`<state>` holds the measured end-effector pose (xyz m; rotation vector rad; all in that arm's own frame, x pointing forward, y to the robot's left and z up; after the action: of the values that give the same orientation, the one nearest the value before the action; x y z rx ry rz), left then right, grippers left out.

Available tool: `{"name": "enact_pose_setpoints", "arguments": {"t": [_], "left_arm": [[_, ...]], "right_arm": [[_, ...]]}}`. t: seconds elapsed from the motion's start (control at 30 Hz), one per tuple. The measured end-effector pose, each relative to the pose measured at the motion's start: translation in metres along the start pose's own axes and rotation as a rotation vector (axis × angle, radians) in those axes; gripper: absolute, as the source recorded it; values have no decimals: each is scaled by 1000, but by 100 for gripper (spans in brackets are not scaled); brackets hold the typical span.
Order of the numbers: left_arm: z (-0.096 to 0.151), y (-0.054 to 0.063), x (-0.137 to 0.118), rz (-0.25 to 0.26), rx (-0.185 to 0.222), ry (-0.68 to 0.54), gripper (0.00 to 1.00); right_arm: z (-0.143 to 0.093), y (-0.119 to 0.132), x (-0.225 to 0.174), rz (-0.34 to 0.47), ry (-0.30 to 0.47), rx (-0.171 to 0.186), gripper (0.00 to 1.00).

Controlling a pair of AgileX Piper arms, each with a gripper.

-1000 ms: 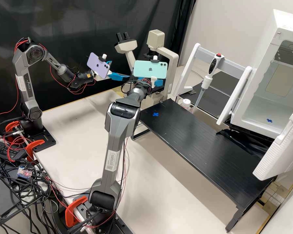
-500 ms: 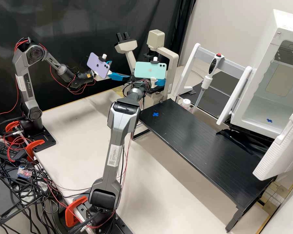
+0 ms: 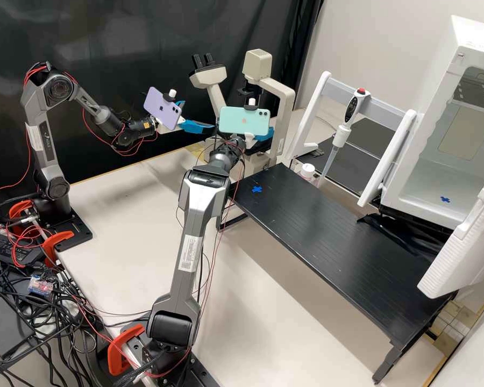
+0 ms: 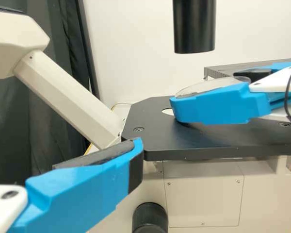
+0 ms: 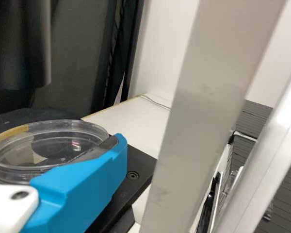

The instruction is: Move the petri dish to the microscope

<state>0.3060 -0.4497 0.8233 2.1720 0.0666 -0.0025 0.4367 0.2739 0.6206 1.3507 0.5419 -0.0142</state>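
Gripping petri dish point(image 5: 43, 150), right claw point(image 3: 264, 134) over microscope stage point(image 4: 208, 141); white arm label point(image 3: 191, 253)

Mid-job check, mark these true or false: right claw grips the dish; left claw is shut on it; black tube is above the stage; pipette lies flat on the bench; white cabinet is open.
1. The right claw grips the clear round petri dish. True.
2. The left claw is shut on that dish. False: it is open, and the dish is in the right claw.
3. The black cylindrical microscope tube is above the flat black stage. True.
4. The white pipette with a red button lies flat on the bench. False: it hangs tip down at the grey and white rack.
5. The white boxy cabinet is open. True.
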Motion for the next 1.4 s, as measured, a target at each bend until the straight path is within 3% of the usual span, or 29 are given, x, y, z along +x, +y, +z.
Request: {"name": "enact_pose_setpoints", "arguments": {"t": [0.17, 0.3, 0.67, 0.83, 1.23, 1.4], "left_arm": [[0, 0, 0, 0, 0, 0, 100], [0, 0, 0, 0, 0, 0, 100], [0, 0, 0, 0, 0, 0, 100], [0, 0, 0, 0, 0, 0, 100], [0, 0, 0, 0, 0, 0, 100], [0, 0, 0, 0, 0, 0, 100]], "right_arm": [[-2, -12, 3, -28, 97, 39, 0], [-1, -14, 4, -53, 135, 32, 0], [8, -15, 11, -44, 110, 70, 0], [17, -8, 14, -25, 74, 55, 0], [30, 2, 10, -15, 36, 75, 0], [25, 8, 5, -16, 52, 48, 0]]}}
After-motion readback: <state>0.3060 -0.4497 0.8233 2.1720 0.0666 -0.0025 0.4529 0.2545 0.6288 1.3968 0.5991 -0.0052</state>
